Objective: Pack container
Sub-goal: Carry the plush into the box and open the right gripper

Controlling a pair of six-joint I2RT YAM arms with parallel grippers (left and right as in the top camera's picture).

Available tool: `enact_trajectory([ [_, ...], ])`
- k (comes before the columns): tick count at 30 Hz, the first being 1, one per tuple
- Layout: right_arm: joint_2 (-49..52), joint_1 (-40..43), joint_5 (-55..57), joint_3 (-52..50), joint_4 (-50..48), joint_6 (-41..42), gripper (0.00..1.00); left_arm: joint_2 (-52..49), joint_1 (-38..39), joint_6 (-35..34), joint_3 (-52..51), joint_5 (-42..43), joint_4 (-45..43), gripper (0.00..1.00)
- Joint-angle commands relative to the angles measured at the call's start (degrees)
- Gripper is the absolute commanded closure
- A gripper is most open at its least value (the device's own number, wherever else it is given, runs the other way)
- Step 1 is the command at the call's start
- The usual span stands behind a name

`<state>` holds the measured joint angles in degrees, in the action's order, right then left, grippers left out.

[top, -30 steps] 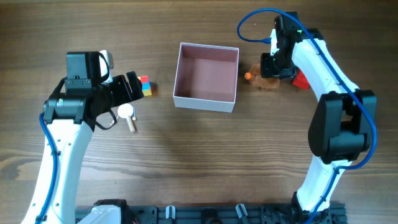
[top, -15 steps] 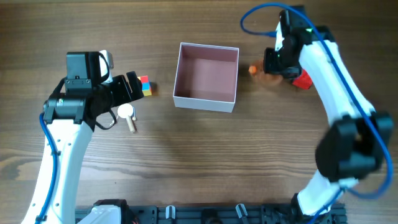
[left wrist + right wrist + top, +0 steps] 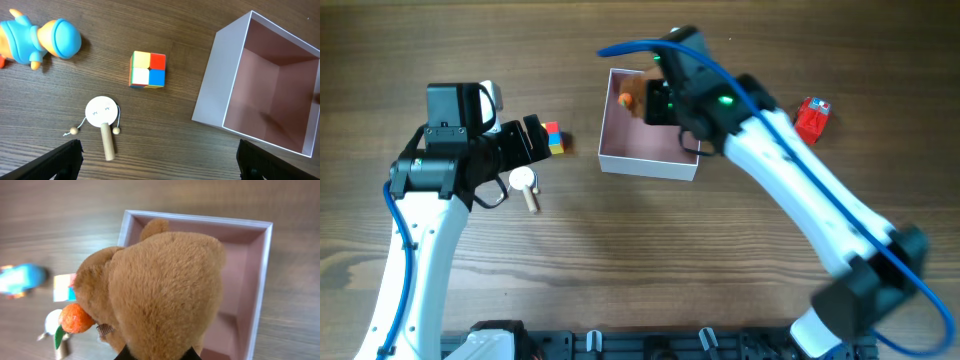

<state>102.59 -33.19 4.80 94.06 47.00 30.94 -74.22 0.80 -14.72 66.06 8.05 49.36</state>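
Right end effector (image 3: 652,100) is clenched on a brown plush bear (image 3: 160,295) and holds it over the far-left part of the container (image 3: 648,165), which sits mid-tabletop, its pink inside otherwise bare. The wrist view shows the bear's bulk above the open box, an orange ball (image 3: 76,318) at its side; whether the plush touches the floor yet cannot be told.

Left end effector (image 3: 159,159) hangs with its fingers spread wide and nothing between them, above the left side of the tabletop (image 3: 620,260). Below it lie a cube (image 3: 148,69), a small drum rattle (image 3: 103,117) and a blue toy (image 3: 40,41), all left of the container and apart from it. A red toy (image 3: 811,117) lies well to the right.

The step in hand looks like placing the bear, the first item in. The next move probably calls for lowering it inside the walls, toward a corner so room remains, then letting go and lifting straight up. Four toys remain outside.
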Motion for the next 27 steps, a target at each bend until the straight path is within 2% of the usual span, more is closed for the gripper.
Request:
enact_trajectory([
  [1, 7.6, 0.2, 2.7, 0.1, -2.6, 5.4, 0.96, -0.3, 0.1, 0.3, 1.0, 0.9, 0.0, 0.0],
  [5, 13.7, 0.2, -0.2, 0.1, -8.0, 5.1, 0.96, -0.3, 0.1, 0.3, 1.0, 0.9, 0.0, 0.0],
  [11, 16.4, 0.2, -2.2, 0.1, -13.6, 7.5, 0.95, -0.3, 0.1, 0.3, 1.0, 0.9, 0.0, 0.0],
  [14, 16.5, 0.3, -1.2, 0.1, -14.8, 8.1, 0.74, -0.3, 0.1, 0.3, 1.0, 0.9, 0.0, 0.0],
  [18, 16.5, 0.3, -1.2, 0.1, -14.2, 8.0, 0.61, -0.3, 0.1, 0.3, 1.0, 0.9, 0.0, 0.0],
  [21, 16.5, 0.3, -1.2, 0.1, -13.5, 7.5, 0.56, -0.3, 0.1, 0.3, 1.0, 0.9, 0.0, 0.0],
  [25, 16.5, 0.3, 0.9, 0.1, -12.8, 6.3, 0.55, -0.3, 0.1, 0.3, 1.0, 0.9, 0.0, 0.0],
  [27, 16.5, 0.3, 3.5, 0.1, -12.4, 6.3, 0.58, -0.3, 0.1, 0.3, 1.0, 0.9, 0.0, 0.0],
])
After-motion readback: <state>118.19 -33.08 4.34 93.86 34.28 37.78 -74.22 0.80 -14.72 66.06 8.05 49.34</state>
